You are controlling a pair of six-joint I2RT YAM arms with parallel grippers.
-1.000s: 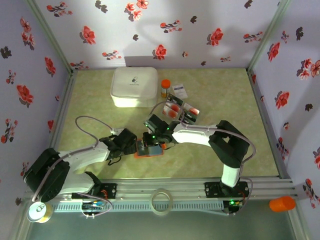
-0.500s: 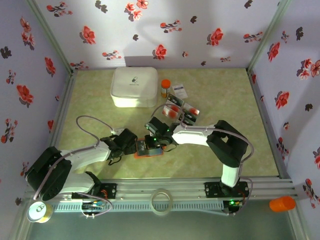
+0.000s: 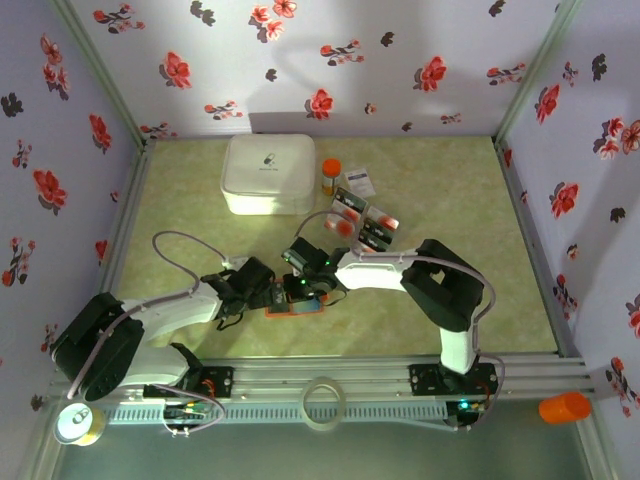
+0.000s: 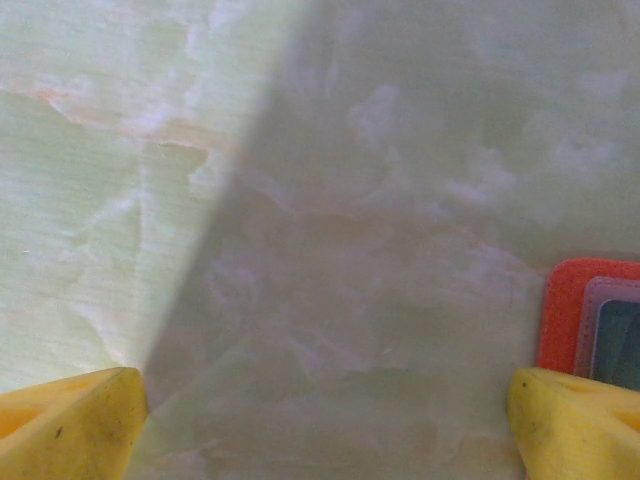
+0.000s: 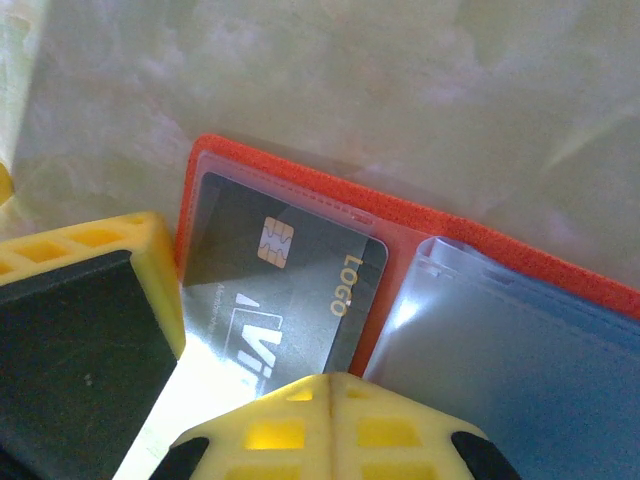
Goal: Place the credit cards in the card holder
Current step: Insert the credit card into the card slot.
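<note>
The card holder [image 3: 298,303] lies open on the table, orange-red with clear sleeves [image 5: 520,340]. A dark credit card [image 5: 285,290] with a gold chip and pale print sits in its left sleeve. My right gripper [image 5: 330,388] is shut, its joined tips over that card's near edge; whether they touch it I cannot tell. My left gripper [image 4: 325,430] is open at the holder's left edge [image 4: 590,320], one yellow finger [image 4: 575,420] next to it. More credit cards [image 3: 362,218], white with red blotches and dark, lie behind the right arm.
A big white rounded box [image 3: 268,173] stands at the back left, with a small orange-capped bottle [image 3: 330,176] beside it. A tape ring [image 3: 322,402] rests on the front rail. The flowered walls close in the table on three sides.
My right gripper has come down a little over the open holder and stayed shut. The left gripper has held its place, open.
</note>
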